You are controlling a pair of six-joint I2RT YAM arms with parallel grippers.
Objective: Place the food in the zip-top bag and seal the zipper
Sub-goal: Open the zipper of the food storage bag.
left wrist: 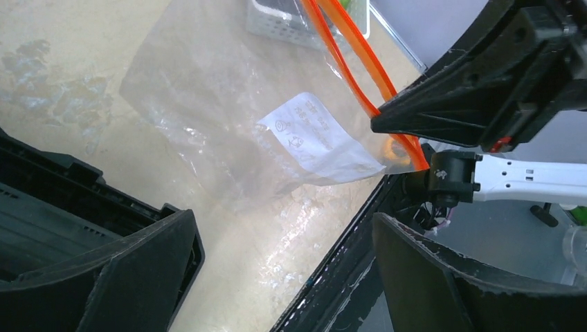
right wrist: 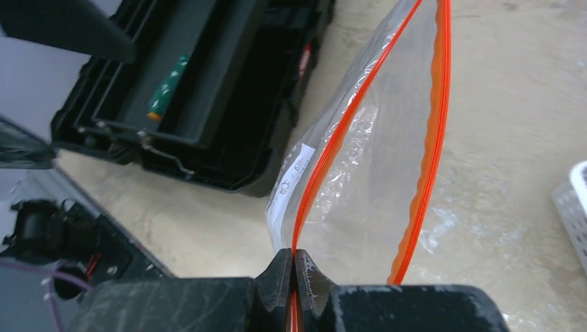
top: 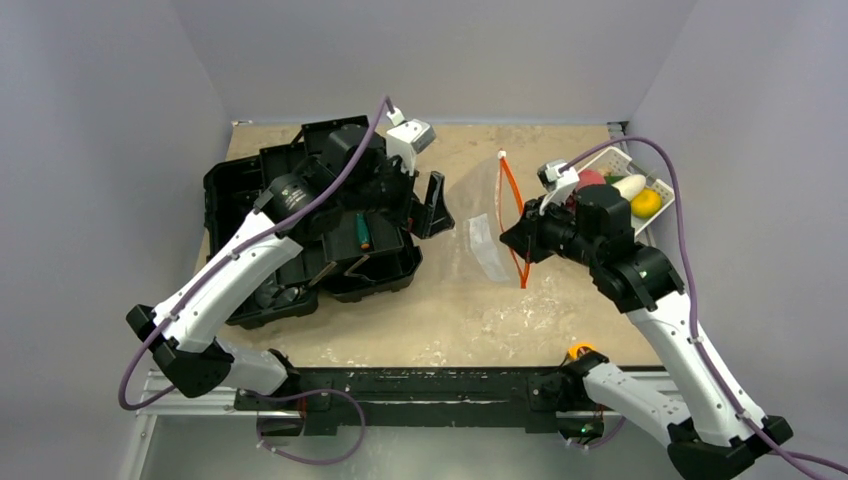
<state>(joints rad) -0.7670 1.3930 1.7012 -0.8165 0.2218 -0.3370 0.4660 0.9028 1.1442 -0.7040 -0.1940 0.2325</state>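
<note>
The clear zip-top bag (top: 478, 215) hangs in the air over mid-table with its white label (top: 488, 247) up; its mouth is open. My right gripper (top: 517, 237) is shut on one side of the orange-red zipper (top: 513, 210) and holds that lip up; the pinch shows in the right wrist view (right wrist: 294, 266), the other lip (right wrist: 429, 159) bowed away. My left gripper (top: 432, 205) is open and empty, left of the bag, above the table; the bag (left wrist: 228, 111) shows ahead of its fingers (left wrist: 138, 270). The food sits in the white basket (top: 625, 160): white radish (top: 629, 185), yellow lemon (top: 647, 203), pink-red fruit (top: 590, 179).
An open black toolbox (top: 300, 220) fills the left of the table, with a green-handled screwdriver (top: 361, 232) inside, also seen in the right wrist view (right wrist: 166, 86). The white basket stands at the right edge against the wall.
</note>
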